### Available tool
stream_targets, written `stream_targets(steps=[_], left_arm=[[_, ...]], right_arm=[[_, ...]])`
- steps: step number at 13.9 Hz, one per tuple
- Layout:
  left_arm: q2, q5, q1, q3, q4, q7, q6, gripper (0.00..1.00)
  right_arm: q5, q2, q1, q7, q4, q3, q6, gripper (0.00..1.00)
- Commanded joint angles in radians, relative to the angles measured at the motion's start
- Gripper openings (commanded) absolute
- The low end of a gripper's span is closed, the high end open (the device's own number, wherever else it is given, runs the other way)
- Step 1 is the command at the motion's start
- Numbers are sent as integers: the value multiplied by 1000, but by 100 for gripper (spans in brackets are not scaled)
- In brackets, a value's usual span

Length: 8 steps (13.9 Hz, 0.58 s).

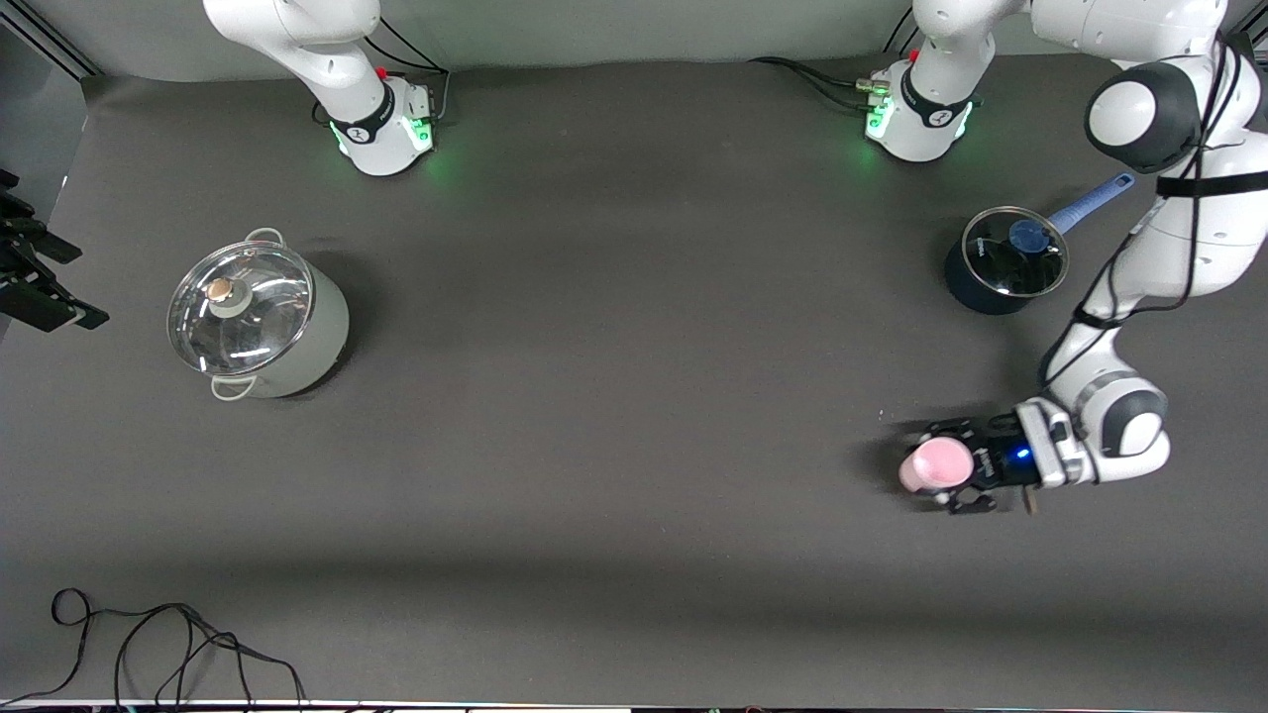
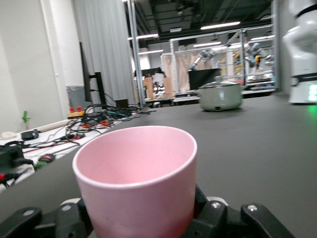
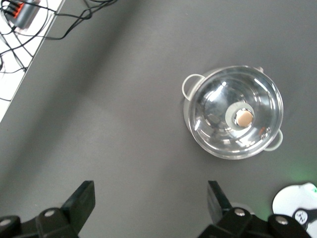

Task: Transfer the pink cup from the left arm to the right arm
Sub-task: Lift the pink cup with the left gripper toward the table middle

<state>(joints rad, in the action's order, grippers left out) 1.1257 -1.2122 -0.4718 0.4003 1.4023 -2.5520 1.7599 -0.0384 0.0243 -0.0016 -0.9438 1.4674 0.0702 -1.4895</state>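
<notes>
The pink cup (image 1: 932,463) stands upright toward the left arm's end of the table, nearer to the front camera than the blue saucepan. My left gripper (image 1: 948,468) reaches it from the side, low over the table, and is shut on the pink cup's lower wall. In the left wrist view the pink cup (image 2: 134,171) fills the foreground, with black fingers (image 2: 210,218) pressed against both its sides. Whether its base touches the table is hidden. My right gripper (image 3: 150,193) is open and empty, high over the table, and at the left edge of the front view.
A grey pot with a glass lid (image 1: 260,317) stands toward the right arm's end. A dark blue saucepan with a lid (image 1: 1005,259) sits near the left arm's base. A black cable (image 1: 178,644) lies at the table's near edge. My right gripper (image 1: 40,282) juts in at the right arm's end.
</notes>
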Motion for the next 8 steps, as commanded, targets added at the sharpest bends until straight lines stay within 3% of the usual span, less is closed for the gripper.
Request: stream_targets(steps=[1, 5, 8], left_arm=[[3, -39, 38, 119, -32, 102, 166, 2], [0, -43, 158, 265, -147, 254, 444, 1], [0, -43, 261, 357, -201, 318, 677, 0]], right_arm=[[-2, -6, 6, -64, -18, 2, 25, 100], [-2, -1, 8, -44, -19, 0, 23, 100], [-2, 0, 8, 98, -18, 0, 25, 100]])
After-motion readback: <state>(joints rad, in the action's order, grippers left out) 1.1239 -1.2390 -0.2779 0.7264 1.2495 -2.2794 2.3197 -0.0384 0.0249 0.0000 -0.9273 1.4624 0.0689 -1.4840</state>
